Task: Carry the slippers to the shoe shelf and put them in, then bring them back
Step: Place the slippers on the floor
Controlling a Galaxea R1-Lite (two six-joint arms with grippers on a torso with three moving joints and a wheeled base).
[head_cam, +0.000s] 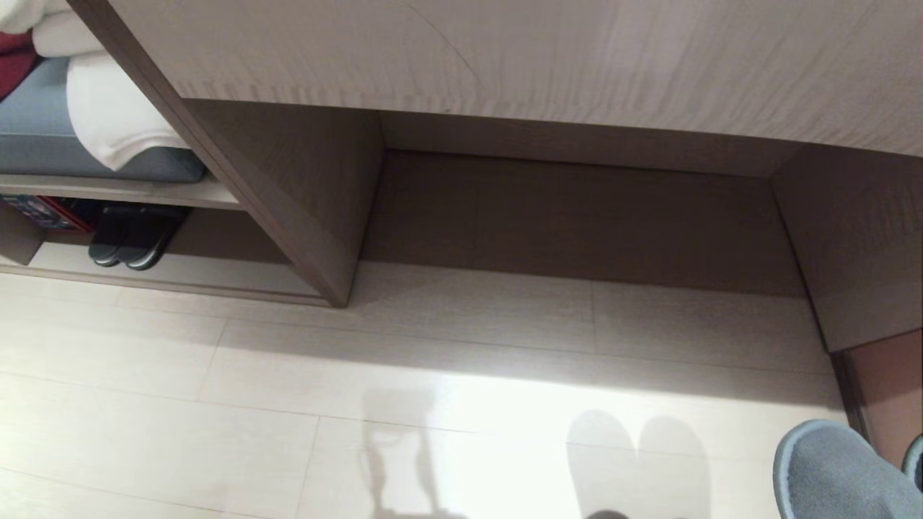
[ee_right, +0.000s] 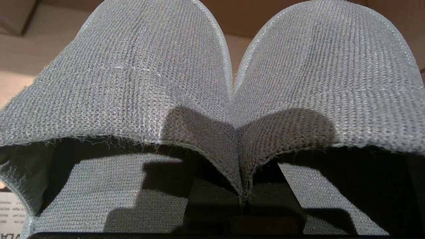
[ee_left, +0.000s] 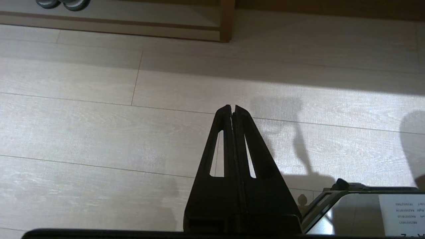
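Two grey cloth slippers (ee_right: 212, 83) are held side by side in my right gripper, toes touching. Two dark slide slippers (head_cam: 133, 238) stand together in one low shoe shelf (head_cam: 180, 277) on the far left. There is one white towel (head_cam: 108, 115) and one grey cushion (head_cam: 43, 137).

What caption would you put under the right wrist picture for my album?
The right gripper pinches two grey knitted slippers together by their inner edges, toes pointing away.
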